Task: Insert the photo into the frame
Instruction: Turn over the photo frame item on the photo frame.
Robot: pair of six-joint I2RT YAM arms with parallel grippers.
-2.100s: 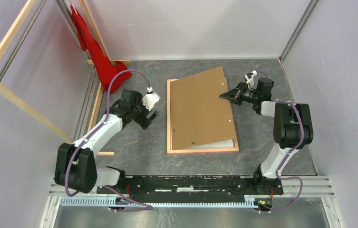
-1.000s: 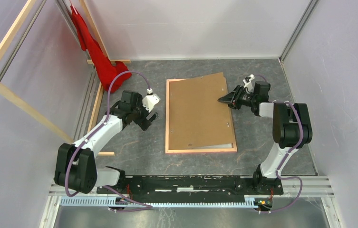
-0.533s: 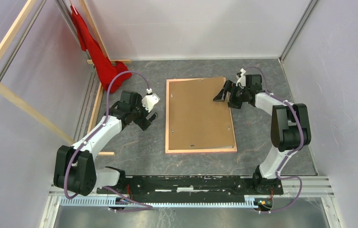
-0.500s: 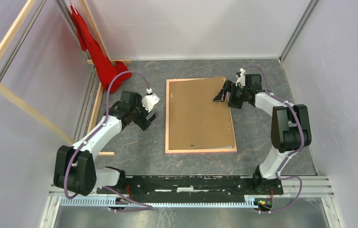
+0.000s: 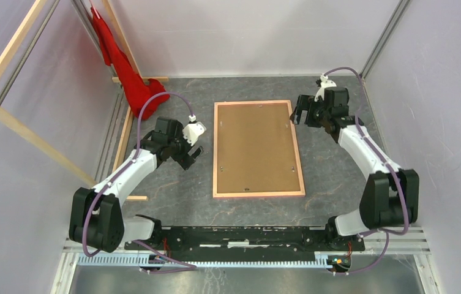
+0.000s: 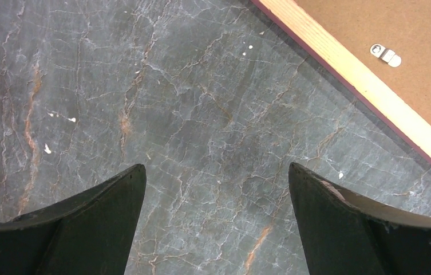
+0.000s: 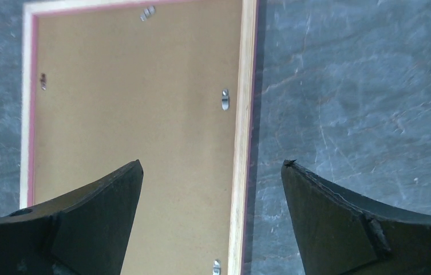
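top external view: the frame is laid flat, pale wood back up, in the middle of the grey marbled table, and the brown backing board is seated squarely inside its rails. the photo is hidden; no part of it can be made out. the left gripper is held over bare table just left of the frame, fingers spread wide with nothing between them. the right gripper is held at the frame's far right corner, fingers likewise parted and empty. small metal turn clips are seen along the board's edge.
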